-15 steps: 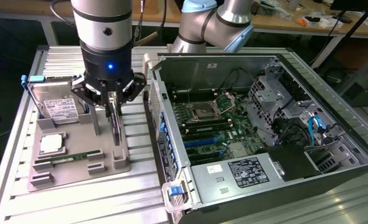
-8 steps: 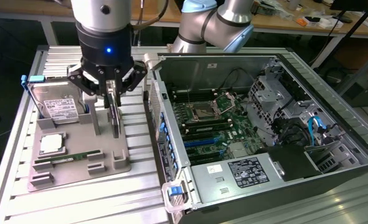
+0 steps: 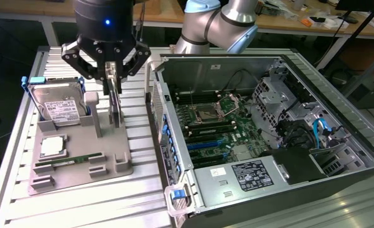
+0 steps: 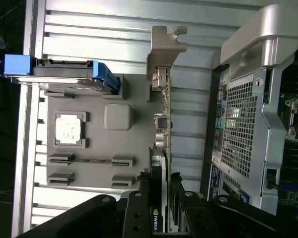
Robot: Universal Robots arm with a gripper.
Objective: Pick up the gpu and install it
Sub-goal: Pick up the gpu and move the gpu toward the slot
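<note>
Gripping the upright gpu [image 3: 115, 108], near hard drive [image 3: 60, 110]

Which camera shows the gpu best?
The wrist view: the gpu shows its whole length there, from its metal bracket to the end held in the gripper. In the exterior view it is just a thin upright strip under the gripper.
</note>
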